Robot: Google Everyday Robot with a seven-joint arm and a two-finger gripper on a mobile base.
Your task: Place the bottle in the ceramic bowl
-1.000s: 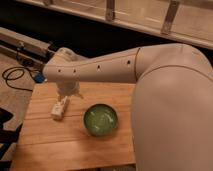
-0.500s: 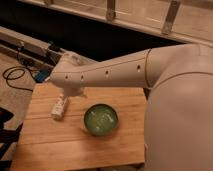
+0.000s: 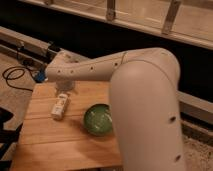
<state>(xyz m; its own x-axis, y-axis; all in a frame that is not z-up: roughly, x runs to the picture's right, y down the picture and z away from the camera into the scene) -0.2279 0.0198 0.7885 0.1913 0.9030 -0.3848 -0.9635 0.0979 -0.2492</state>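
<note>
The white bottle (image 3: 60, 107) is at the left of the wooden table (image 3: 55, 145), with its narrow end pointing away from me. The green ceramic bowl (image 3: 98, 119) stands to its right, about a bottle's length away, and holds nothing that I can see. My gripper (image 3: 64, 90) hangs from the wrist directly above the far end of the bottle, well clear of it. The wrist hides most of the gripper. My big white arm (image 3: 145, 95) covers the right side of the table and the bowl's right rim.
A black cable (image 3: 15, 77) and a small blue thing (image 3: 39, 76) lie on the floor beyond the table's left far corner. A dark rail and a low wall run behind the table. The table's left edge is near the bottle.
My arm's elbow has swung left and fills less of the right side. The wrist has stayed above the bottle, and the bottle and bowl are nearly where they were.
</note>
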